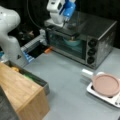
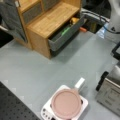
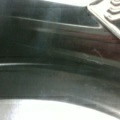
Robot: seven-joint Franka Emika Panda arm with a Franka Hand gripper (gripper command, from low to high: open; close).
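Blue-and-white end effector (image 1: pixel 67 23) is seen in a front view at the top, poised over the top front edge of the toaster oven (image 1: pixel 82 40), at or just above the metal; whether it is released or clenched cannot be told, and nothing is seen held. A teal bowl (image 1: pixel 72 42) is visible through the oven's glass door, directly below the end effector. Three dark knobs (image 1: pixel 91 51) are stacked on the oven's right-hand panel. The wrist view is filled by a dark, glossy surface with a pale panel corner (image 3: pixel 107 12) at top right; fingers cannot be made out there. A small orange object (image 1: pixel 48 50) is seen on the grey tabletop (image 1: pixel 65 82) just beside the oven's left corner. A pink pan (image 1: pixel 106 85) with a white handle (image 1: pixel 87 72) is set on a white hotplate (image 1: pixel 100 96) at a front view's right, well apart from the end effector; the same pan (image 2: pixel 66 103) is seen on the hotplate (image 2: pixel 46 112) at a front view's bottom, near the oven's knobs. A wooden cabinet (image 2: pixel 47 22) stands on the tabletop (image 2: pixel 30 67) with its grey drawer (image 2: pixel 63 37) pulled open; yellow and green items are seen inside. The arm's white base (image 1: pixel 10 37) is at a front view's left.
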